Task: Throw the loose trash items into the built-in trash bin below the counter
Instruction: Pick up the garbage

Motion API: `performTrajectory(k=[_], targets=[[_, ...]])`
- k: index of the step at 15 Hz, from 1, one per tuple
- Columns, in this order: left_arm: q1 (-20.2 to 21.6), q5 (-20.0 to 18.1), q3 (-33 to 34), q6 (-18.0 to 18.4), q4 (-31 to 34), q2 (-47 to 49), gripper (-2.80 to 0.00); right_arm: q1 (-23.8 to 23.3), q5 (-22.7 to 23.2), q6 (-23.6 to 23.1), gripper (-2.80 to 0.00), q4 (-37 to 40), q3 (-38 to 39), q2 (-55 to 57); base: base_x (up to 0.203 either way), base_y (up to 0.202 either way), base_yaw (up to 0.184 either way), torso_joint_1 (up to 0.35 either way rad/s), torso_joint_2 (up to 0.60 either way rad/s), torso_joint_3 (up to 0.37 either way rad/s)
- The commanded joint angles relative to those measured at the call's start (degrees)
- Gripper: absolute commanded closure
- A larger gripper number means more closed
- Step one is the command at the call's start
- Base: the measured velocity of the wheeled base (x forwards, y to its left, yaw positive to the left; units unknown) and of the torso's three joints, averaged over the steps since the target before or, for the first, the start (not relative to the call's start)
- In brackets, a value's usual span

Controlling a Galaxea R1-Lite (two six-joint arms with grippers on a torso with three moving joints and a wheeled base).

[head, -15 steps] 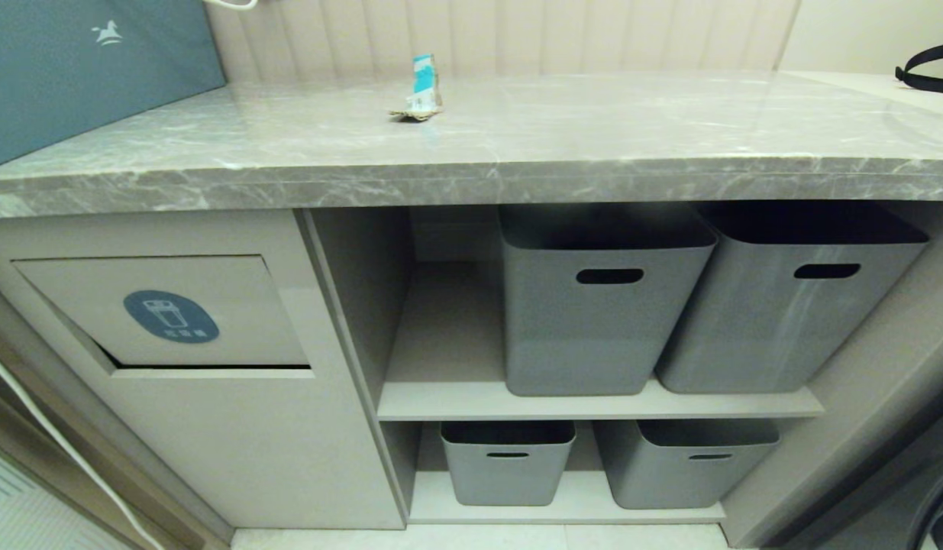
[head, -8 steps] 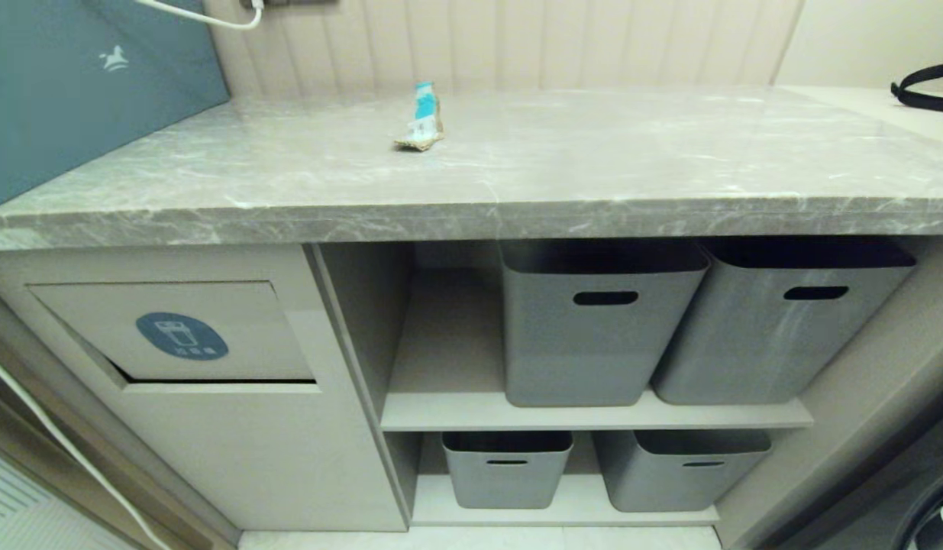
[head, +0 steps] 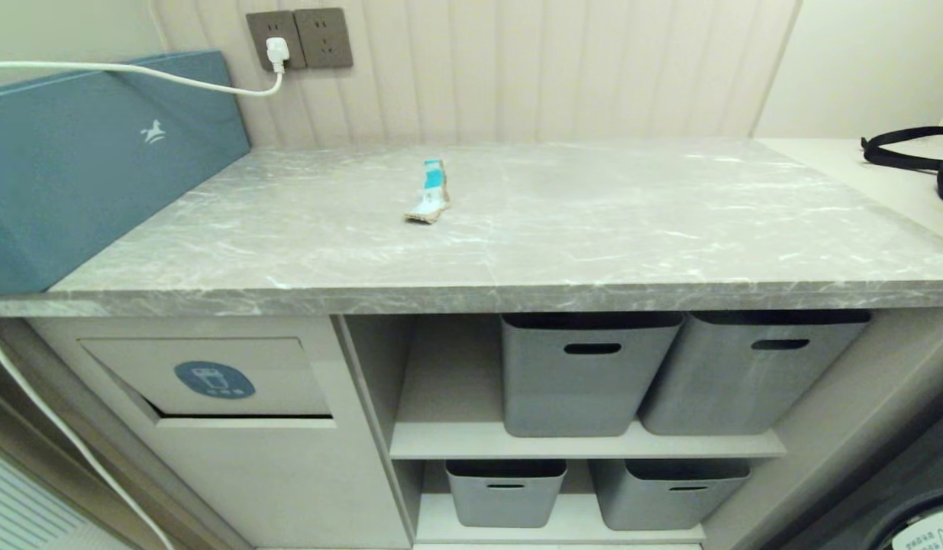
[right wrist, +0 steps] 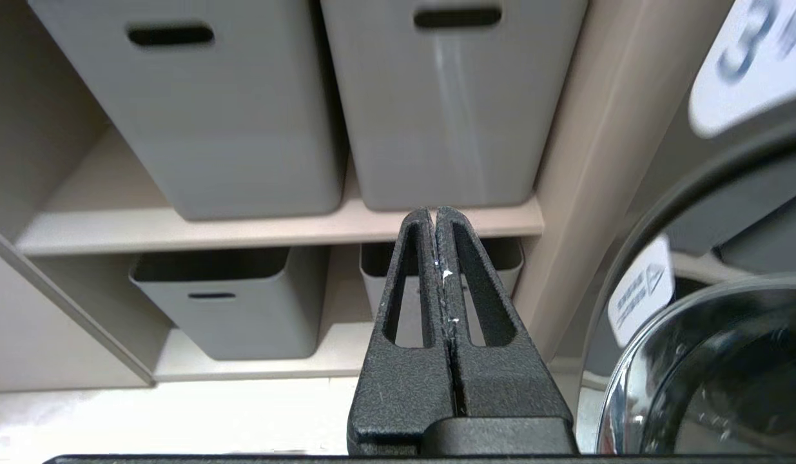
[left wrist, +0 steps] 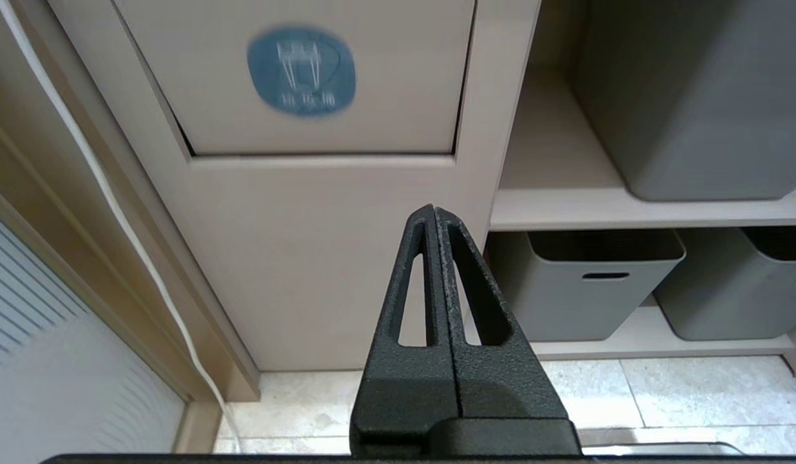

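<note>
One teal-and-white folded carton scrap (head: 428,200) on counter (head: 593,237); both pincers pressed together, empty.

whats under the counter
Under the counter: the trash bin flap on the left, four grey baskets on two shelves. What the bin and baskets hold cannot be seen.

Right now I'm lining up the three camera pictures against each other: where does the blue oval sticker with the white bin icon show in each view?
Head view: the blue oval sticker sits lower left, on the beige tilting flap under the grey marble counter.
Left wrist view: the sticker is near the top, above the shut left tool.
Right wrist view: not in it.
Shared landmark: the grey plastic baskets on the lower shelf.
</note>
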Motion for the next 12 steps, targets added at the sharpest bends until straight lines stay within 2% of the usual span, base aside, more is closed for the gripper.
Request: performTrajectory(k=[1, 3, 5, 12], targets=[[0.0, 0.0, 0.1, 0.1, 0.0, 0.1, 0.0, 0.0, -0.1, 0.2, 0.0, 0.0, 0.1, 0.0, 0.0, 0.0, 0.0, 0.201, -0.48, -0.287], [0.0, -0.2, 0.1, 0.2, 0.0, 0.1, 0.0, 0.0, -0.2, 0.2, 0.0, 0.1, 0.1, 0.0, 0.0, 0.0, 0.0, 0.201, -0.49, -0.278], [0.0, -0.5, 0.1, 1.9, 0.0, 0.1, 0.0, 0.0, -0.1, 0.2, 0.0, 0.1, 0.1, 0.0, 0.0, 0.0, 0.0, 0.213, -0.49, -0.287], [0.0, -0.6, 0.1, 2.0, 0.0, 0.1, 0.0, 0.0, -0.1, 0.1, 0.0, 0.0, 0.1, 0.0, 0.0, 0.0, 0.0, 0.234, -0.52, -0.286]])
